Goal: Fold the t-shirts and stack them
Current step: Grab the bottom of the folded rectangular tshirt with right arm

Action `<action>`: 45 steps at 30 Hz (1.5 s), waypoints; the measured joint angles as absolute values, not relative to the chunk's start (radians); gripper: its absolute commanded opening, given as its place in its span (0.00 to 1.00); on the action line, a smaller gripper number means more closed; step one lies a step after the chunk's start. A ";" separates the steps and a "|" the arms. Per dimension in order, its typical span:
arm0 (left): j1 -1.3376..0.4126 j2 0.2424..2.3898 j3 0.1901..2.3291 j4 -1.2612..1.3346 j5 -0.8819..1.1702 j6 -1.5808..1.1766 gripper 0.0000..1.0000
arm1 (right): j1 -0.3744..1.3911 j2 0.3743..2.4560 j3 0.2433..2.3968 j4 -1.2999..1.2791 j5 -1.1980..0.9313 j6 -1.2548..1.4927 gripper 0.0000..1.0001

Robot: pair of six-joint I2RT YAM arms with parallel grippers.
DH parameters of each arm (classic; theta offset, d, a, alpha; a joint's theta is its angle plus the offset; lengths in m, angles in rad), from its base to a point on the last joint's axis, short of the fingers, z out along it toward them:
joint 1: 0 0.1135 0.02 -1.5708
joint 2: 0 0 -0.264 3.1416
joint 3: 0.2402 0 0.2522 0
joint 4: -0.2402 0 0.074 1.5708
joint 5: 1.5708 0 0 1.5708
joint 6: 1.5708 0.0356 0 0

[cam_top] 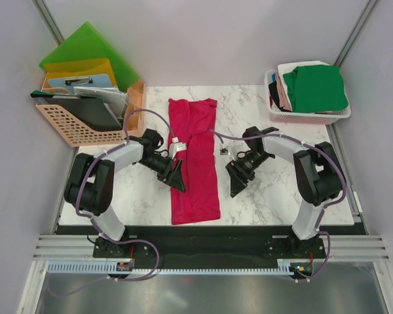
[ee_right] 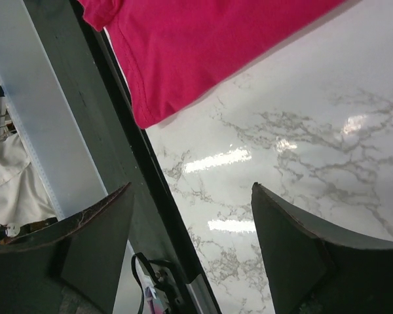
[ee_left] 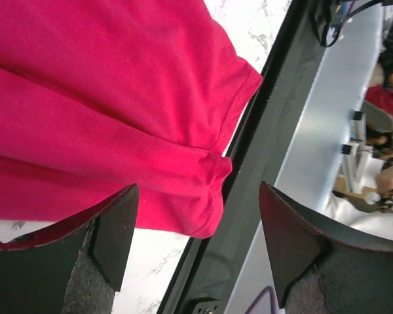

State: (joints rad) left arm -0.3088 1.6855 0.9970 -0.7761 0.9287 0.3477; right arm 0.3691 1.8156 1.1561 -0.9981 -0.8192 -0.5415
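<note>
The marble worktop carried the crimson-pink t-shirt down its middle, folded lengthwise into a long strip. Its near hem lay close to the black rail just past that hem, so the largest risk, as I judged it, was a pull toward the rail dragging cloth off the marble. Well off to the far right of the shirt, the pink basket held the other t-shirts with a green t-shirt uppermost. A wide swing from that side could have snagged the heap, though nothing was near it. The left tool hung over the shirt's left edge with its jaws spread and nothing between them. If it closed there on the top layer alone, the lengthwise fold would likely peel open rather than lift as one piece. The right tool stood apart from the shirt's right edge over bare marble, also spread and empty. Closing from there would have caught no cloth and might have scraped the stone, and a grip taken later or lower than its partner's would have skewed the next fold. Smallest, the hem corner below the left tool sat doubled and slightly bunched, which could have slipped from a shallow pinch
</note>
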 measured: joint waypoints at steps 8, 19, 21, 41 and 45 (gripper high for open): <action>-0.242 1.667 0.979 -0.716 0.956 0.303 0.79 | 0.453 1.894 1.177 -0.969 -0.838 -0.533 0.77; -0.202 0.874 0.753 -0.438 0.335 0.246 0.83 | 0.560 1.850 1.119 -0.837 -0.741 -0.473 0.77; -0.202 0.791 0.751 -0.403 0.210 0.260 0.84 | 0.646 1.761 1.071 -0.775 -0.631 -0.461 0.79; -0.112 0.647 0.578 -0.296 -0.210 0.386 0.87 | 1.144 1.802 1.218 -0.588 -0.242 -0.475 0.75; -0.111 0.648 0.578 -0.290 -0.210 0.388 0.87 | 1.178 1.797 1.218 -0.582 -0.242 -0.472 0.75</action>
State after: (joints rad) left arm -0.1112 0.6483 0.5781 -0.2905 -0.2100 0.3882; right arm 1.1778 1.7973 1.2182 -0.5816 -0.2417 -0.4721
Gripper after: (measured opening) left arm 0.866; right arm 0.753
